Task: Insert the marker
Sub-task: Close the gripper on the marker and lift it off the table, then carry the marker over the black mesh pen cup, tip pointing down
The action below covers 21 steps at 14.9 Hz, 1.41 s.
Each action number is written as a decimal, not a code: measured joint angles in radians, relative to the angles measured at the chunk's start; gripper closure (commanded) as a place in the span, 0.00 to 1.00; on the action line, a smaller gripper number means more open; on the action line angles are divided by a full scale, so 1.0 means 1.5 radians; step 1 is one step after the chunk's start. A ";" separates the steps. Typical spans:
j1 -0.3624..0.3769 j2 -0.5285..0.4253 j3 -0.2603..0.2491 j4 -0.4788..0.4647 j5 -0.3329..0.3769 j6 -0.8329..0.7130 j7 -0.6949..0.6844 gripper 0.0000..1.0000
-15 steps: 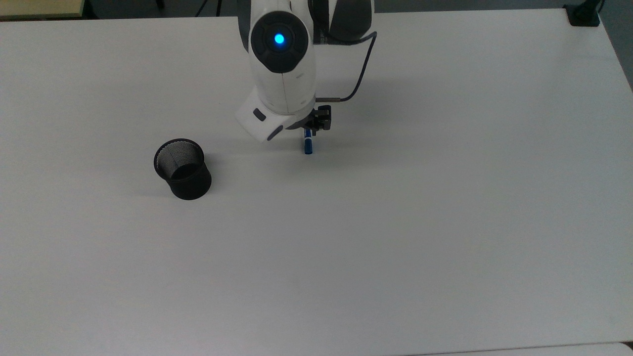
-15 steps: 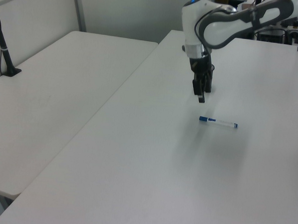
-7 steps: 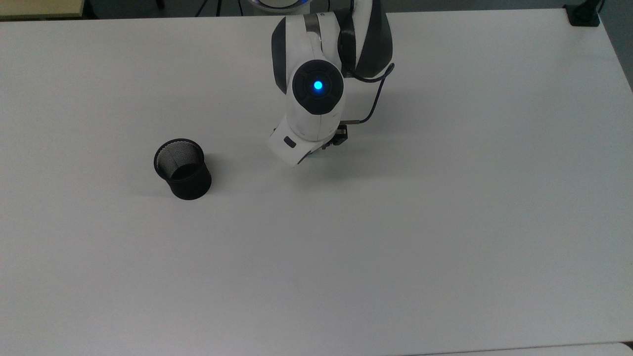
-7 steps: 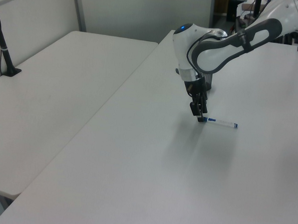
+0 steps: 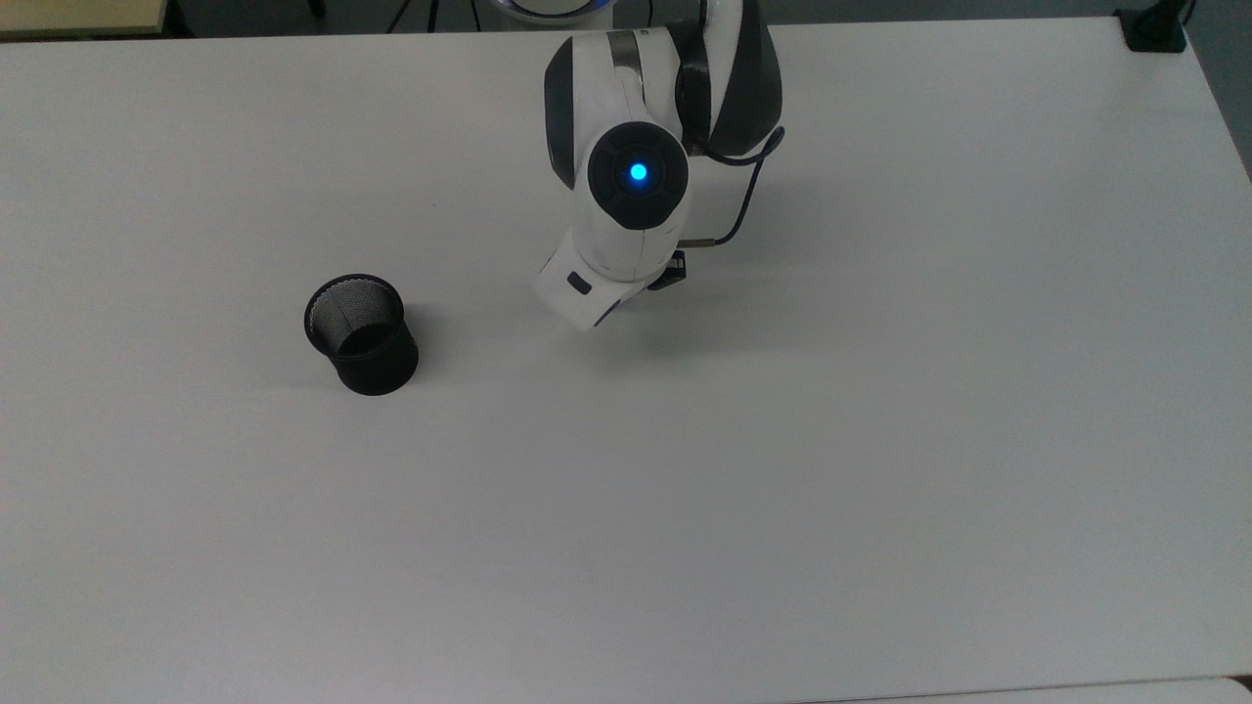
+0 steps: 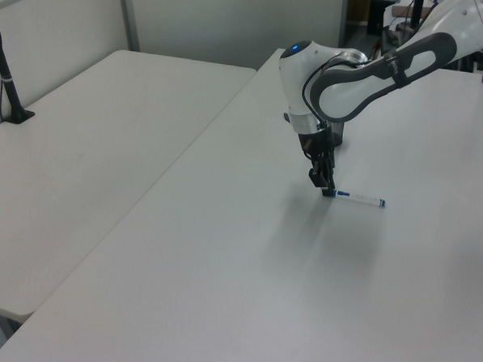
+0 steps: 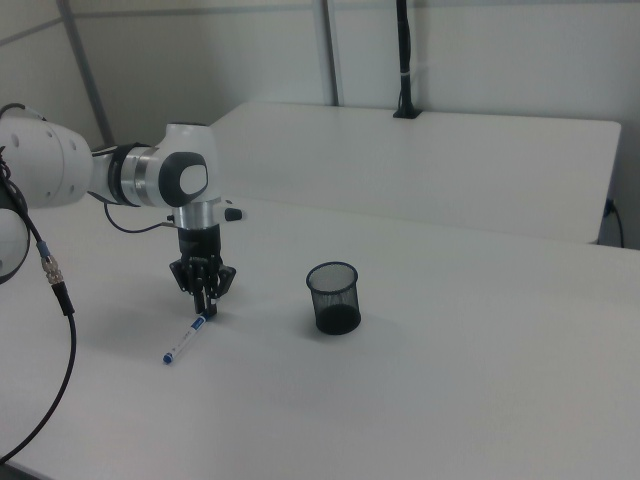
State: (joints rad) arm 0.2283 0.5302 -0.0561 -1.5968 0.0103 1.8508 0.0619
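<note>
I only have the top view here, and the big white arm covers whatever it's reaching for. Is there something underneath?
Observer: Yes, a marker lies flat on the table, and the gripper is down at its capped end.
Operator: Is it lifted yet?
Observer: No. In the right view the marker rests on the table along its whole length.
Operator: And the black mesh cup?
Observer: In the right view the cup stands upright, apart from the marker, toward the right view's right.
</note>
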 measured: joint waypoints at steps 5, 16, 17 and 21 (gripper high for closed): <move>0.002 0.006 0.000 0.000 -0.001 0.000 0.000 0.85; -0.028 -0.057 -0.015 0.032 -0.003 0.000 0.000 0.98; -0.044 -0.074 -0.016 0.042 -0.003 0.000 0.000 0.98; -0.116 -0.117 -0.018 0.079 -0.003 0.000 -0.006 0.98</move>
State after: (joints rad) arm 0.0539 0.3544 -0.0829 -1.4789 0.0051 1.8505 0.0535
